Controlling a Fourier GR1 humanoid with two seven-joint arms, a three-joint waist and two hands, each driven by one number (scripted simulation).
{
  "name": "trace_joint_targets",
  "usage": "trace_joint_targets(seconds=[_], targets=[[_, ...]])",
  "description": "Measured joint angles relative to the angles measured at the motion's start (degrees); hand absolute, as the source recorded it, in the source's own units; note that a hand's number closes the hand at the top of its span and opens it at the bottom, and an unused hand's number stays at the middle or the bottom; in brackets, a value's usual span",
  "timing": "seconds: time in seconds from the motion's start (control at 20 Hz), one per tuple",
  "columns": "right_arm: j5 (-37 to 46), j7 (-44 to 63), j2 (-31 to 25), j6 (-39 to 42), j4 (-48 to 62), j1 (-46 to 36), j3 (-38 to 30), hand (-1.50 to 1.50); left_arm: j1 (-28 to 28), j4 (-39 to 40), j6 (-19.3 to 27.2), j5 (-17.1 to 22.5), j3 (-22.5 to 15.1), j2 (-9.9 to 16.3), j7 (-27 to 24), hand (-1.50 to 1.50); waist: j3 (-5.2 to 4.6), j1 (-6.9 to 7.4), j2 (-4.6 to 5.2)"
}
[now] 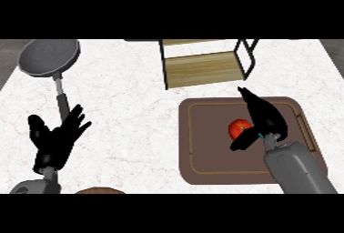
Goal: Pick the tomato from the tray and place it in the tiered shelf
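Note:
A red tomato (238, 129) lies on the brown tray (208, 154) at the right of the counter. My right hand (264, 116) hovers over the tray with its fingers straight, pointing away from me. Its thumb reaches down beside the tomato and partly covers the tomato's right side. The hand is open and holds nothing. The tiered shelf (204, 67), with wooden boards and a black frame, stands behind the tray at the counter's far edge. My left hand (57, 136) rests open at the lower left, fingers up.
A grey frying pan (48, 57) lies at the far left, its handle running toward my left hand. A brown round object (101, 190) peeks in at the lower edge. White marble counter (128, 118) spreads between pan and tray.

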Motion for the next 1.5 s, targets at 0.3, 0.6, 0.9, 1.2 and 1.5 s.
trace_joint_targets(seconds=[0.3, 0.6, 0.9, 1.2, 1.5], targets=[[1.3, -5.4, -0.4, 5.1, 4.0, -1.2, 3.4, 1.50, -0.5, 1.1, -0.8, -0.3, 0.4, -0.1, -0.5, 0.00, -0.21, 0.23, -0.20], [3.0, -9.4, 1.2, 3.9, 4.5, -0.4, 3.5, 1.50, 0.6, -0.5, -0.2, -1.3, 0.1, -0.9, 0.1, 0.00, -0.59, -0.20, -0.62], [4.0, -10.5, 6.6, 2.7, 2.1, 0.0, 6.2, 1.50, -0.2, 0.2, -0.8, -1.4, 0.7, -0.6, 0.9, 0.00, -0.18, -0.10, -0.25], [0.4, -3.5, 13.4, -0.1, 4.1, -8.3, 14.8, 1.50, -1.4, 1.0, -0.4, -2.1, 0.3, -1.6, 0.9, 0.00, 0.06, 0.80, 0.01], [-0.4, 4.3, 15.1, -4.8, -7.1, -13.7, 17.5, 1.50, -0.3, -0.1, -0.6, -1.9, 0.8, -1.5, 0.6, 0.00, -0.03, 0.17, -0.24]])
